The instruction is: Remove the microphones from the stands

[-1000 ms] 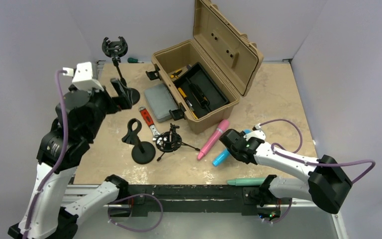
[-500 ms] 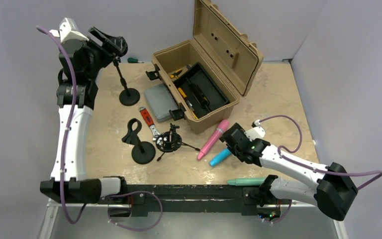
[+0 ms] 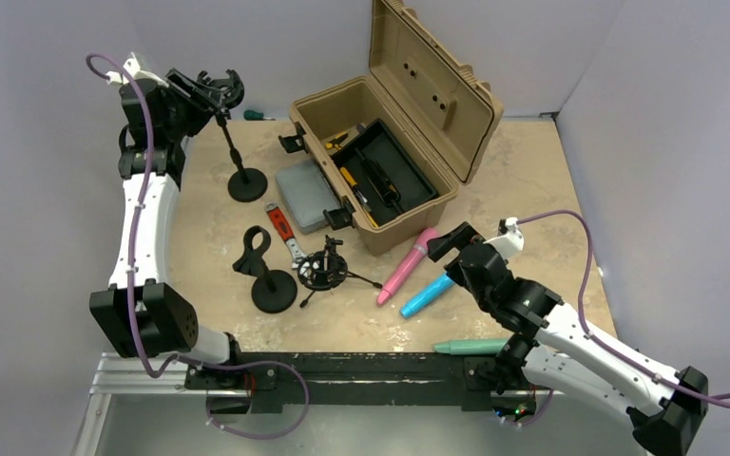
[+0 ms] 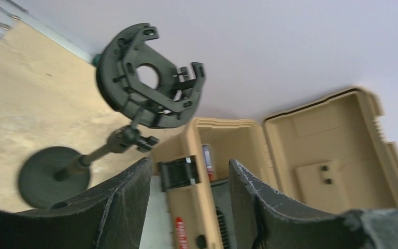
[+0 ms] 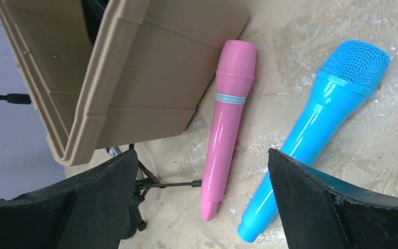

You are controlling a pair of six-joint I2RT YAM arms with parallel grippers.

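**Clerk:** Start at the far left. First entry?

**Checker:** Left end effector (image 4: 188, 174), raised over the back-left corner of the counter (image 3: 532, 171). Fingers partly spread, nothing between them. It faces the ring mount (image 4: 122, 88) on the tall stand (image 3: 247, 183), close by. Whether they touch cannot be told.

**Clerk:** Ring mount contents?

**Checker:** None. The opening shows clean through.

**Clerk:** Next along.

**Checker:** Clip stand (image 3: 271, 290), upright, clip empty. Just right of it, tripod mount (image 3: 323, 271). Its cradle looks empty, though it is small in view. Then toolbox (image 3: 437, 85), lid up.

**Clerk:** Microphones?

**Checker:** Three, all lying flat on the counter.
- Pink microphone (image 5: 228, 119), head just beside the toolbox's front corner.
- Blue microphone (image 5: 311, 129), next to the pink one, roughly parallel, not touching.
- Green microphone (image 3: 470, 346), at the near edge, one end hidden.

**Clerk:** Right end effector?

**Checker:** Right end effector (image 5: 201, 155), hovering over the pink and blue pair, fingers spread wide, gripping nothing.

**Clerk:** Status of the task?

**Checker:** Judged complete, or nearly so. No stand in view carries a microphone, and neither arm holds one. Which microphone was the one in question, I cannot tell. All that seems left is for the arms to draw back.
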